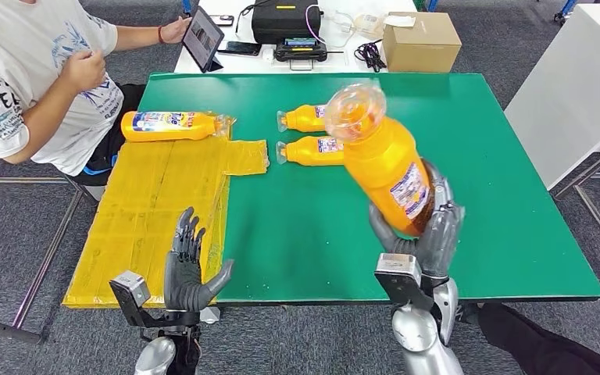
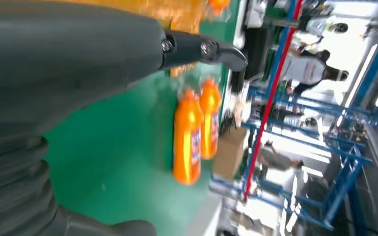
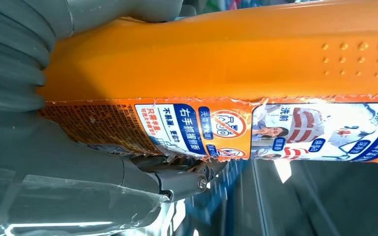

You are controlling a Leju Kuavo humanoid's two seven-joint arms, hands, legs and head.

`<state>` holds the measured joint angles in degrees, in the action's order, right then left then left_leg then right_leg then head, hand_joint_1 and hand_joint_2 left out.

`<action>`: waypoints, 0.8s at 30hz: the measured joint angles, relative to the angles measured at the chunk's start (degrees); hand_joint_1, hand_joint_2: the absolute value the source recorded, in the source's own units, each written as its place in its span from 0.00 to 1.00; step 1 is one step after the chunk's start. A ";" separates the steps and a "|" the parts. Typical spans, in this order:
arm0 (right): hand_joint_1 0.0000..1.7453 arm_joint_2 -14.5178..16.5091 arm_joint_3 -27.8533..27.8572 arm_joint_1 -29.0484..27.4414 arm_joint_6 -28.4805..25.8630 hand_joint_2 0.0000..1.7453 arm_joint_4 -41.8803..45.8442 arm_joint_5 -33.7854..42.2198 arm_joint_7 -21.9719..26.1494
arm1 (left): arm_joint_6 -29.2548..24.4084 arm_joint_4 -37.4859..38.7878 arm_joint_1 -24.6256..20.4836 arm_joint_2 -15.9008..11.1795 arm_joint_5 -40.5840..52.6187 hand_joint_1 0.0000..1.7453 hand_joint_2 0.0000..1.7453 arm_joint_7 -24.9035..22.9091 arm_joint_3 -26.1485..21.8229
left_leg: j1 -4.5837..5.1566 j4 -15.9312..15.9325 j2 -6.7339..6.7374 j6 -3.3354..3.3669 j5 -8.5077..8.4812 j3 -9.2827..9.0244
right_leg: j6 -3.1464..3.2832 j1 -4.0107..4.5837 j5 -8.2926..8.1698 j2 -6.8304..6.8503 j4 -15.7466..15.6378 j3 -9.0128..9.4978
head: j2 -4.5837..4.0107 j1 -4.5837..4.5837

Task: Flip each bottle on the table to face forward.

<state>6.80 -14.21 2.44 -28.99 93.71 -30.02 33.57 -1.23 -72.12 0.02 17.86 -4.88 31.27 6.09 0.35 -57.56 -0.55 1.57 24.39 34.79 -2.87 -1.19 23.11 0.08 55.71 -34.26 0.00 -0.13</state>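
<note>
Four orange bottles in head view: right hand [image 1: 426,234] grips lifted bottle [image 1: 383,160] by base, clear cap tilted up and away, apparently mid-flip. Pair of bottles [image 1: 312,134] lies on green bench [image 1: 508,195] beyond it; fourth bottle [image 1: 173,125] on yellow sheet [image 1: 148,211] beyond left hand [image 1: 187,266], fingers spread, empty.
Left wrist view: pair ahead of fingers, close together.
Right wrist view: fingers wrap bottle, label showing.
</note>
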 joint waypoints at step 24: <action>1.00 8.20 -12.45 1.47 12.53 1.00 -32.88 -1.59 5.04 | 6.44 -2.20 0.34 -0.61 -3.16 0.00 1.00 -3.11 7.28 | -0.03 0.01 0.00 -0.01 -0.01 0.06 | 0.02 0.02 0.02 -0.01 0.01 -0.04 | 0.00 0.01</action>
<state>15.00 -26.65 3.91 -16.47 60.83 -31.61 38.61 5.21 -74.31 0.36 17.25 -8.04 28.16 13.37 0.32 -57.55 -0.55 1.56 24.38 34.85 -2.85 -1.17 23.12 0.07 55.72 -34.30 0.00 -0.12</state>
